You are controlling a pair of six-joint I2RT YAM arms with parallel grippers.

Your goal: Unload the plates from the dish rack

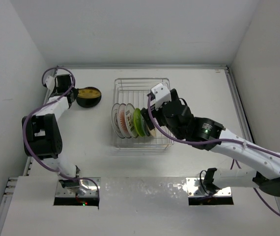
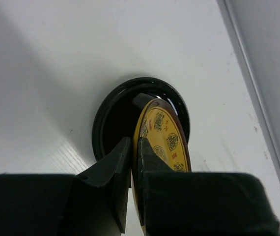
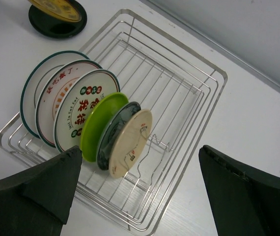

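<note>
Two robot arms work at a white counter (image 1: 130, 167), seen from overhead and from each wrist.

My left end effector (image 2: 134, 145) is clamped together on the rim of a yellow plate (image 2: 162, 132). It holds the plate on edge and tilted, just above a black plate (image 2: 115, 113) that lies flat at the far left of the counter. My right end effector (image 3: 141, 149) hangs over the dish rack (image 3: 199, 93) with its jaws wide apart, gripping nothing. Six plates (image 3: 76, 105) stand packed in a row at one end of the rack, among them a green plate (image 3: 100, 123) and a cream plate (image 3: 130, 140) leaning on a wire prong.

Risks as I judge them:
- The yellow plate is pinched only at its thin rim. Let go at this tilt, it could roll or slide off the black plate.
- The plates in the rack stand very close together. Wide jaws coming down could knock a neighbouring plate or snag a wire.

Writing:
- Two white plates carry red Chinese characters, one also with small green circles. I cannot read them with confidence.
- The yellow plate shows dark round medallions and red marks, which are unreadable.
- No brand is visible anywhere.
</note>
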